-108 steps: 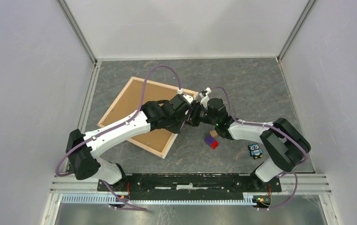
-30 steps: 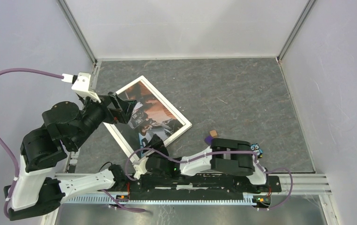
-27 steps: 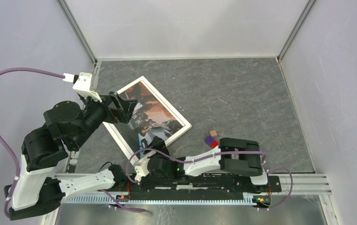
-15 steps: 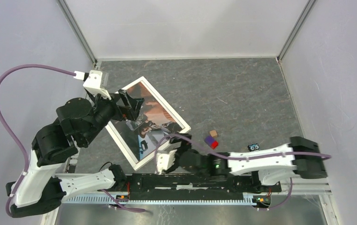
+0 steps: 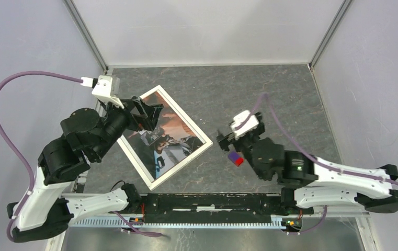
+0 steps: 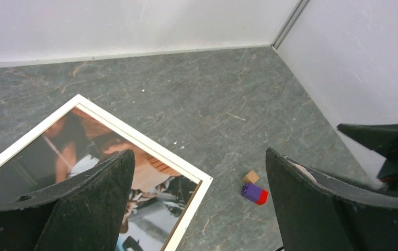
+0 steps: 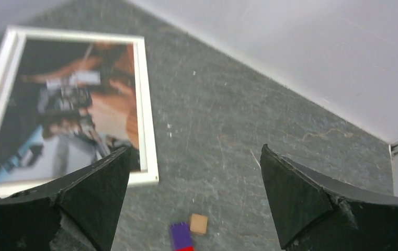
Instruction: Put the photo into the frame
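Seeing grey stone floor (image 5: 270,94) open right of the glossy car-interior photo (image 5: 173,128) in its pale wooden-slat frame (image 5: 185,116), we find left gripper (image 6: 197,154) and right gripper (image 7: 194,151) splayed, empty. The right one has risen and swung right.

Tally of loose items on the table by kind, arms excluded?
picture frame: 1
photo, lying within the frame's border: 1
purple-and-red block: 1
small tan cube: 1
small blue-and-black owl item, hidden behind the right arm: 1
Total: 5
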`<move>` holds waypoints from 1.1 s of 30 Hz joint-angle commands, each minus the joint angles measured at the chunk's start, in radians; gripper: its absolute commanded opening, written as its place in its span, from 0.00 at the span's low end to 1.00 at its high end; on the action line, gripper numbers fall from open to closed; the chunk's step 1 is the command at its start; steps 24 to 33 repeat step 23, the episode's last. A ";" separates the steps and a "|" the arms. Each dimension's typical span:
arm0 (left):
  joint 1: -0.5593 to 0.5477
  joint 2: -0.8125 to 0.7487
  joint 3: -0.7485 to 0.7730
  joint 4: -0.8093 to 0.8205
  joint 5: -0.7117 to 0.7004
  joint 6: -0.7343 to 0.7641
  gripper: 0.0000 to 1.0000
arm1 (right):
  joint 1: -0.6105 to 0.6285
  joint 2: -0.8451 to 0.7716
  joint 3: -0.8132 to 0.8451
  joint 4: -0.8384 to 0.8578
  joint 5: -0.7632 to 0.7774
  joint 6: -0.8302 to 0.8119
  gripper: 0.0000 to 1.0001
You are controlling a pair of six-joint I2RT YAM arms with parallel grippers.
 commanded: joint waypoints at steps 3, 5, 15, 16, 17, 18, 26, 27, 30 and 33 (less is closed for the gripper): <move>-0.003 -0.027 0.031 0.110 0.001 0.041 1.00 | 0.001 -0.103 0.184 -0.072 0.146 0.072 0.98; -0.003 -0.032 0.042 0.120 0.001 0.044 1.00 | 0.001 -0.128 0.212 -0.056 0.154 0.031 0.98; -0.004 -0.043 0.150 0.131 -0.006 0.080 1.00 | 0.002 -0.208 0.250 0.021 0.155 -0.080 0.98; -0.004 -0.043 0.155 0.131 -0.008 0.082 1.00 | 0.002 -0.217 0.244 0.035 0.148 -0.090 0.98; -0.004 -0.045 0.160 0.131 -0.009 0.082 1.00 | 0.002 -0.223 0.238 0.044 0.142 -0.097 0.98; -0.004 -0.048 0.162 0.131 -0.011 0.082 1.00 | 0.002 -0.229 0.233 0.054 0.136 -0.104 0.98; -0.004 -0.060 0.149 0.129 -0.020 0.076 1.00 | 0.002 -0.210 0.258 -0.005 0.135 -0.091 0.98; -0.004 -0.060 0.149 0.129 -0.020 0.076 1.00 | 0.002 -0.210 0.258 -0.005 0.135 -0.091 0.98; -0.004 -0.060 0.149 0.129 -0.020 0.076 1.00 | 0.002 -0.210 0.258 -0.005 0.135 -0.091 0.98; -0.004 -0.060 0.149 0.129 -0.020 0.076 1.00 | 0.002 -0.210 0.258 -0.005 0.135 -0.091 0.98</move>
